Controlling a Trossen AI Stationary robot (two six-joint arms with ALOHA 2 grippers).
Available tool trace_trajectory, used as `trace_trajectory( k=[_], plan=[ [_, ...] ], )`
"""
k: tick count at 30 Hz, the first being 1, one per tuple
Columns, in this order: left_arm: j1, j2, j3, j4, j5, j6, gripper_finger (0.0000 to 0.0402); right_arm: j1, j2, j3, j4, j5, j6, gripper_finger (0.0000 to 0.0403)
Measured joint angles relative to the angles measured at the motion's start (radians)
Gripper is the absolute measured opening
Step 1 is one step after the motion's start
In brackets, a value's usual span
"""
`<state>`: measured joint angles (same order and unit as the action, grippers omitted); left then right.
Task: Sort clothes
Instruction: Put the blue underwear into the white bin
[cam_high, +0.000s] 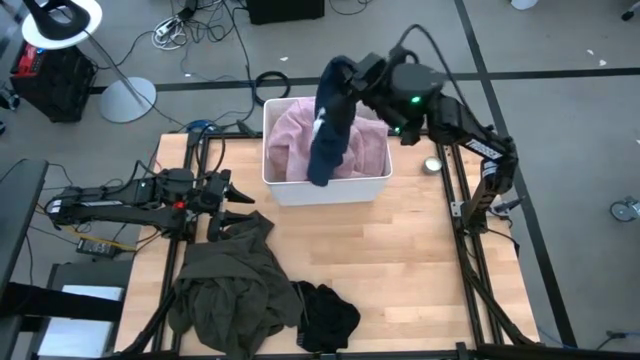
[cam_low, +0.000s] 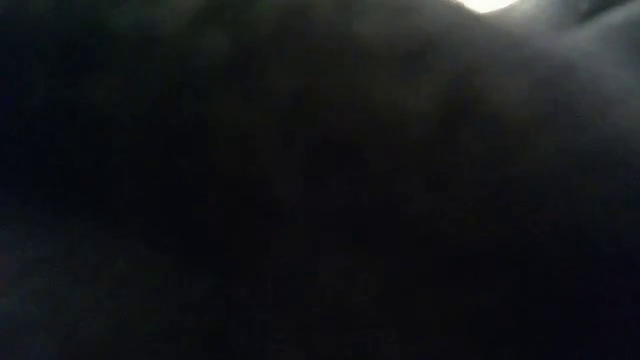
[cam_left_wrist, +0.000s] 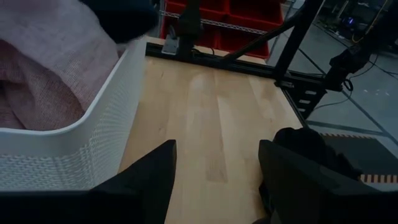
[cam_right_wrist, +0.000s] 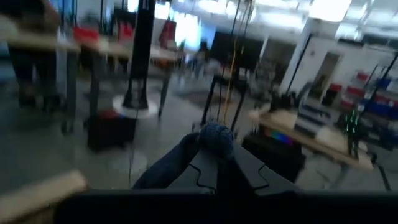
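A white bin (cam_high: 330, 190) stands at the table's far middle with a pink garment (cam_high: 290, 140) in it. My right gripper (cam_high: 342, 72) is above the bin's far rim, shut on a dark teal-blue garment (cam_high: 328, 130) that hangs down over the pink one. My left gripper (cam_high: 240, 192) is open and empty left of the bin, well above the table, just beyond the large olive-green garment (cam_high: 235, 285). That garment lies heaped at the near left. A black garment (cam_high: 325, 315) lies beside it at the near edge. The low view is dark, covered by cloth. My right gripper pinches a bunched upper end of the teal-blue garment (cam_right_wrist: 214, 138) between its two fingers. The fingers (cam_right_wrist: 249, 171) come in about level from the table's right. The garment hangs below them, its lower end (cam_high: 320, 175) in the air above the bin.
A small round silver object (cam_high: 432, 165) lies on the table right of the bin. Bare wood (cam_high: 400, 250) spreads across the middle and right. In the left wrist view the bin's wall (cam_left_wrist: 93, 143) is close by, and a dark cloth (cam_left_wrist: 305, 146) lies on the other side.
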<state>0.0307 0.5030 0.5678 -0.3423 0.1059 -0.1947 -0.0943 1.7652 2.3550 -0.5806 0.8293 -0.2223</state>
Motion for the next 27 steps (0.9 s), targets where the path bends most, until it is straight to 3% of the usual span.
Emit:
trace_trajectory(
  k=[5,11,20,27],
  plan=[
    [0.000,0.001,0.000,0.000,-0.014,0.000,0.0234,-0.038,0.001,-0.065,-0.197,-0.005,0.214,0.0009],
    [0.000,0.000,0.000,0.000,-0.044,0.022,0.0234,-0.087,0.002,-0.219,-0.284,-0.182,0.384,0.0009],
    [0.000,0.000,0.000,0.000,-0.045,0.032,0.0234,-0.154,0.001,-0.530,-0.246,-0.493,0.436,0.0009],
    [0.000,0.000,0.000,0.000,-0.046,0.033,0.0234,-0.250,0.000,-0.795,-0.024,-0.722,0.379,0.0009]
  ],
)
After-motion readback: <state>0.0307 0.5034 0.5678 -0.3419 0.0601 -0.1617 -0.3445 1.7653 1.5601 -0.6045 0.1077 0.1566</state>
